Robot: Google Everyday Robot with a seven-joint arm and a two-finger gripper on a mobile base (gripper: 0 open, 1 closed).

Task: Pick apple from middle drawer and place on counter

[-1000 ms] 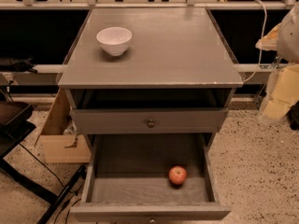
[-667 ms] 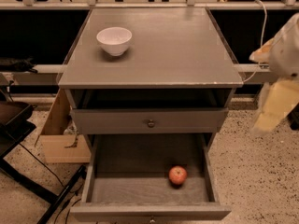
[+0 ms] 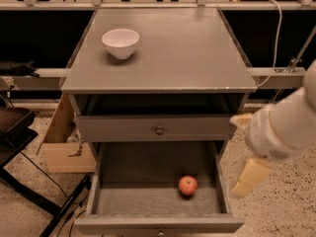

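Observation:
The apple [image 3: 187, 185], small and red, lies on the floor of the open middle drawer [image 3: 133, 174], right of centre and towards the front. The counter [image 3: 168, 53] is the flat grey cabinet top above. My gripper [image 3: 239, 154] hangs at the right of the cabinet, just outside the drawer's right wall, above and to the right of the apple. Its two cream fingers [image 3: 251, 177] stand apart and hold nothing. The white wrist [image 3: 281, 127] hides part of them.
A white bowl [image 3: 120, 42] stands on the counter's back left. The upper drawer with a round knob [image 3: 159, 130] is partly open. A cardboard box [image 3: 59, 142] and dark stand legs [image 3: 29, 191] are on the floor at left. A cable [image 3: 276, 43] hangs at the right.
My arm has moved left and down from the right edge of the view, close to the drawer's right side. The apple and bowl have not moved.

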